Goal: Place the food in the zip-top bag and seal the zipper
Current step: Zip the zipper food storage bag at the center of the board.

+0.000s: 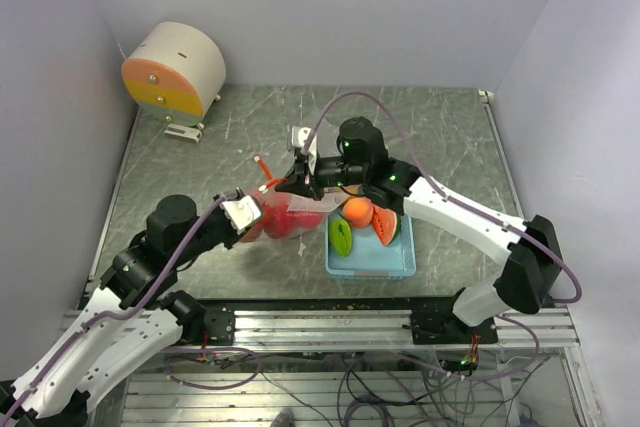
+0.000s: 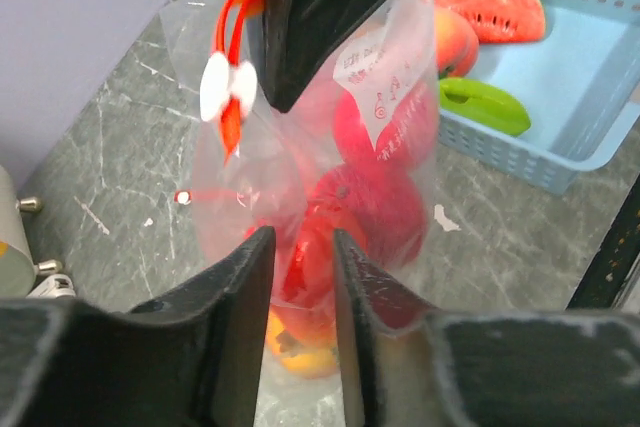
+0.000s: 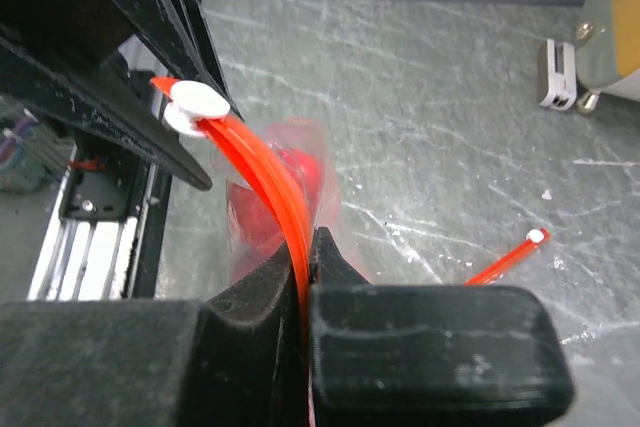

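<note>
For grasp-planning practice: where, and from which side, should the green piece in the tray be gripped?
Probably across its narrow middle, from above: the green piece lies flat and elongated, and the tray walls block the sides.

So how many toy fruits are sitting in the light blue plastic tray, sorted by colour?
orange round plastic fruit: 1
green plastic piece: 1
red plastic watermelon-style slice: 1
Total in the light blue plastic tray: 3

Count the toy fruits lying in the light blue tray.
3: orange plastic ball at the far end of the tray, red-orange slice beside it on the right, green piece nearer left. Others may hide underneath.
</note>
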`<state>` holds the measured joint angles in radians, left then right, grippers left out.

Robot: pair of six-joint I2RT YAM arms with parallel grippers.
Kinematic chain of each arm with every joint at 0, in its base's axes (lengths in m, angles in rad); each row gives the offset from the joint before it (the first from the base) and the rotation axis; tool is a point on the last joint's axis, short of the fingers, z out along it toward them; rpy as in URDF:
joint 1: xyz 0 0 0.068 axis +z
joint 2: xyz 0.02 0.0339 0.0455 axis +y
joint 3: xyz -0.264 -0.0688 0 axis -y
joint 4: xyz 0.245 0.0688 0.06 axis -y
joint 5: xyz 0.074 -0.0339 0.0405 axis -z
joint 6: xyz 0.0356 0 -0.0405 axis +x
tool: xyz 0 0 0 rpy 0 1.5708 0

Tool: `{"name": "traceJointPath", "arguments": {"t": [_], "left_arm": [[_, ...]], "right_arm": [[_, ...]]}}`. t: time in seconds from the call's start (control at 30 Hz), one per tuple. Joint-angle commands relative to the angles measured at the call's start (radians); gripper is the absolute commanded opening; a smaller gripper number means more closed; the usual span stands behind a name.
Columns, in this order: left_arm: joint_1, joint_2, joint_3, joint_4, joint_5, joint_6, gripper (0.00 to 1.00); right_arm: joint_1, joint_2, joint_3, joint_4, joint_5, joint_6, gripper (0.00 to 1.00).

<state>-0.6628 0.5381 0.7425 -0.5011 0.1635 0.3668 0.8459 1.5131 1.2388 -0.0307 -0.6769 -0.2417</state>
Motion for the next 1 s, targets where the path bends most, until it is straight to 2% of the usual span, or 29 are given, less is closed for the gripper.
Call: {"name": "traceJointPath", "arguments": {"t": [0.0,0.07,0.1,0.17,0.47,0.67,0.87,0.97], "left_arm": [[-0.001,-0.028,0.061,-0.001,-0.009,0.016,0.54],[-0.001,-0.041,0.072,0.005,-0.01,0.012,0.79],[-0.001,-0.048,0.076,0.013,-0.009,0.007,0.82],[-0.001,-0.066,0.083,0.034,-0.003,-0.005,0.99],[-0.001,-0.129,0.09,0.085,0.051,0.003,0.99],[-0.001,-0.106,0.068,0.209,0.169,-0.05,0.89],[-0.001,-0.061,0.056,0.256,0.197,-0.087,0.81],[0.0,-0.049,0.05,0.265,0.229,-0.101,0.69]], "right_arm": [[-0.003,-0.042,0.043,-0.016,0.003,0.134,0.0],[-0.003,-0.064,0.012,-0.005,-0.021,0.154,0.0],[-0.003,-0.076,0.002,0.003,-0.041,0.161,0.0],[-0.002,-0.097,-0.022,0.013,-0.055,0.174,0.0],[0.023,-0.156,-0.06,-0.037,-0.04,0.185,0.0],[0.058,-0.149,-0.066,-0.054,-0.011,0.186,0.0],[0.082,-0.149,-0.061,-0.062,-0.006,0.183,0.0],[0.083,-0.157,-0.064,-0.06,-0.005,0.185,0.0]]}}
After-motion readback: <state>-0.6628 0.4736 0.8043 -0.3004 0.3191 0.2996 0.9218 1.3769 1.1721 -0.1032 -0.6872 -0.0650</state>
